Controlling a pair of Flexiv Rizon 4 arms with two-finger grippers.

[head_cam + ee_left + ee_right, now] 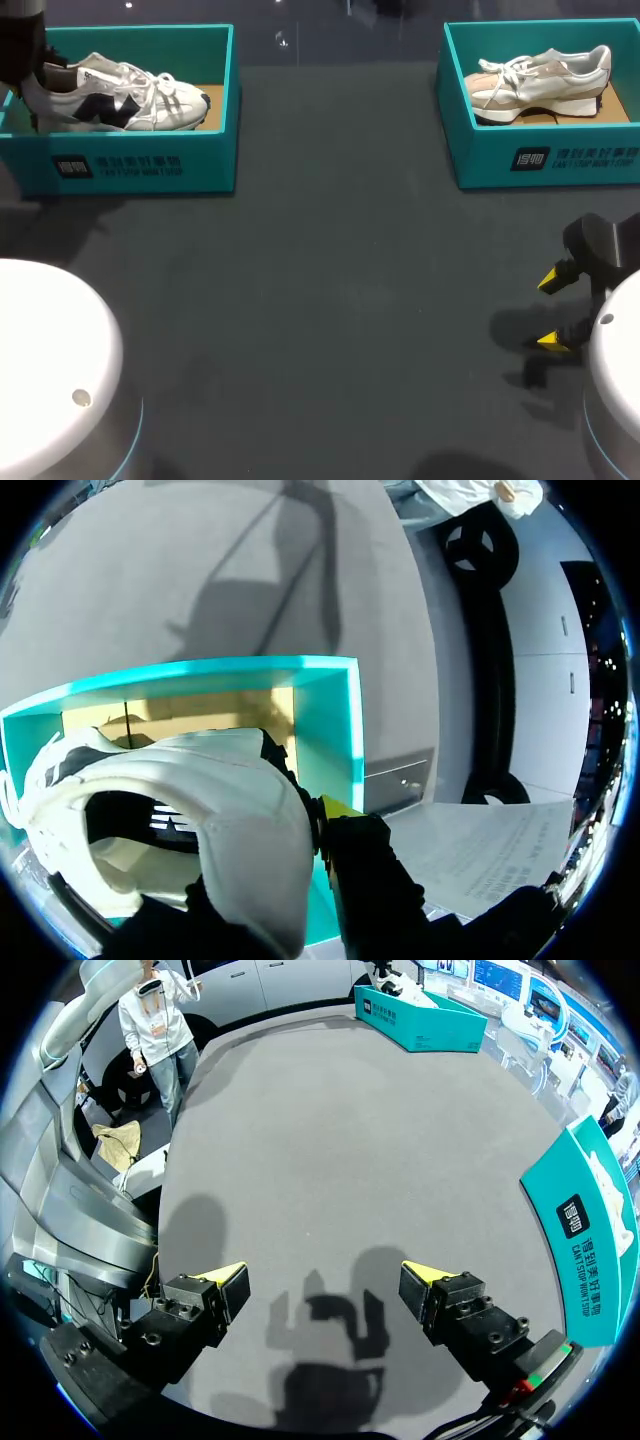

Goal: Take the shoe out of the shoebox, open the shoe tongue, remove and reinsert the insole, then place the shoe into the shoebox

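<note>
Dark grey table (330, 300) carries two teal boxes. Upper left, the left box (150, 165) holds a white-and-navy shoe (110, 98). The left gripper (338, 820) sits at its heel; it is clamped. Upper right, the right box (540, 160) holds a beige shoe (545, 80). Lower right, the right gripper (553, 310) hangs spread apart above the table.

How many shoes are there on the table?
2. A white shoe with dark markings is in the left teal shoebox. A beige and white shoe lies in the right teal shoebox. I see no others.
</note>
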